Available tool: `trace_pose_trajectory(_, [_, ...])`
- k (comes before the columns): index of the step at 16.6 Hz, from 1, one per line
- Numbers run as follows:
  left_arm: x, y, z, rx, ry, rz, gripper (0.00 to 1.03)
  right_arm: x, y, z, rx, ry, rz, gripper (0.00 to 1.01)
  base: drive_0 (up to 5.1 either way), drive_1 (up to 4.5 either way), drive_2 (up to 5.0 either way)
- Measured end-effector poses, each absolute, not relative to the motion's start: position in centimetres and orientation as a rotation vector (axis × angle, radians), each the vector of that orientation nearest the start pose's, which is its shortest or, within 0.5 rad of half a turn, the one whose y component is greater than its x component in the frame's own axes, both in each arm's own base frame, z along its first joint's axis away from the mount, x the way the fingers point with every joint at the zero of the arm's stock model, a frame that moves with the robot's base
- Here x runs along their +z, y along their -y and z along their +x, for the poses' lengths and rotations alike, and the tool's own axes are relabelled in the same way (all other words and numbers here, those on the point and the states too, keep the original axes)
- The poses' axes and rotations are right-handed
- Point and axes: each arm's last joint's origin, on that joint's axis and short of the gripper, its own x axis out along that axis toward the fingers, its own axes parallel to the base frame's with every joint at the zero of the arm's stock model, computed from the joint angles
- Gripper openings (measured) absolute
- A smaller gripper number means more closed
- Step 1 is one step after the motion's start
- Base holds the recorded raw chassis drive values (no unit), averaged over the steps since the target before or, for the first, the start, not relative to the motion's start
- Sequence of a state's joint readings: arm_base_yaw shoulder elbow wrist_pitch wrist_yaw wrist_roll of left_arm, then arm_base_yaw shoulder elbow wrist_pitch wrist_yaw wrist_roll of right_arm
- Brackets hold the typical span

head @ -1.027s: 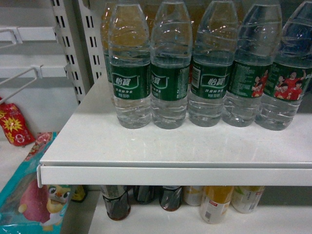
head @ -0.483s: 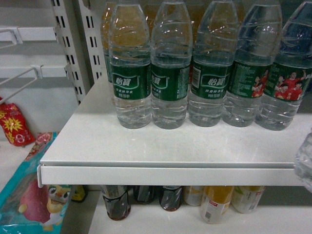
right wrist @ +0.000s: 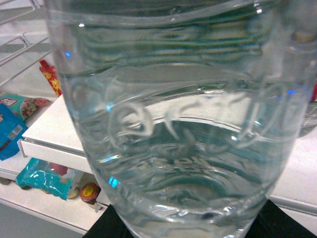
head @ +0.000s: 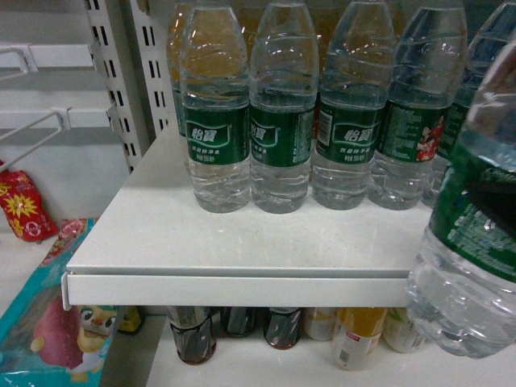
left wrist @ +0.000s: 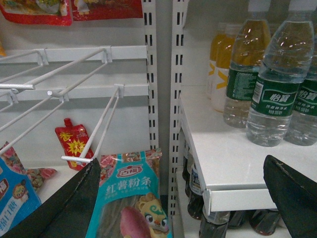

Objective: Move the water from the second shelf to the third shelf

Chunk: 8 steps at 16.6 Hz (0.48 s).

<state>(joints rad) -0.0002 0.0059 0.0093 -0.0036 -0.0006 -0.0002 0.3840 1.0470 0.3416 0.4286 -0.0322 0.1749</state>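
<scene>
Now, in the head view the water (head: 472,234) hangs at four o'clock, just off the shelf edge (head: 242,289) — it could clip that lip. The left wrist view shows the left gripper (left wrist: 181,198) spread, empty, open room ahead. The right wrist view is all bottle — presumably gripped; I cannot tell.

water bottle (head: 472,234) risen into head view at right, hiding the rightmost shelf bottle

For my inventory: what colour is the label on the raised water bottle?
Dark green, seen best in the head view on the water bottle.
</scene>
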Motion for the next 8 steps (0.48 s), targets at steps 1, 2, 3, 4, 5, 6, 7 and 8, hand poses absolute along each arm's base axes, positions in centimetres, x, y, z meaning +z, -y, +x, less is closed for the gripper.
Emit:
trace_pose_trajectory(1, [16.6,0.0,9.7,0.000,0.000,0.000,0.98,18.9,-8.5,19.6,0.397,-0.316,0.116,0.39,0.0,0.00,0.0])
trace_pose_trajectory(2, [16.6,0.0,9.7,0.000,0.000,0.000,0.98,18.8,-9.1,20.2,0.404,-0.310,0.113,0.39,0.0,0.00,0.0])
trace_pose_trajectory(3, [16.6,0.0,9.7,0.000,0.000,0.000,0.98,18.9,-9.8,20.9,0.408,-0.300,0.108,0.39,0.0,0.00,0.0])
trace_pose_trajectory(4, [16.6,0.0,9.7,0.000,0.000,0.000,0.98,18.9,-10.3,21.3,0.412,-0.294,0.106,0.39,0.0,0.00,0.0])
trace_pose_trajectory(5, [16.6,0.0,9.7,0.000,0.000,0.000,0.98,18.8,-10.7,21.6,0.414,-0.294,0.104,0.39,0.0,0.00,0.0])
trace_pose_trajectory(6, [16.6,0.0,9.7,0.000,0.000,0.000,0.98,18.7,-11.1,21.8,0.419,-0.295,0.101,0.39,0.0,0.00,0.0])
trace_pose_trajectory(7, [16.6,0.0,9.7,0.000,0.000,0.000,0.98,18.6,-11.5,22.2,0.424,-0.300,0.098,0.39,0.0,0.00,0.0])
trace_pose_trajectory(8, [16.6,0.0,9.7,0.000,0.000,0.000,0.98,18.2,-12.4,23.2,0.412,-0.304,0.091,0.39,0.0,0.00,0.0])
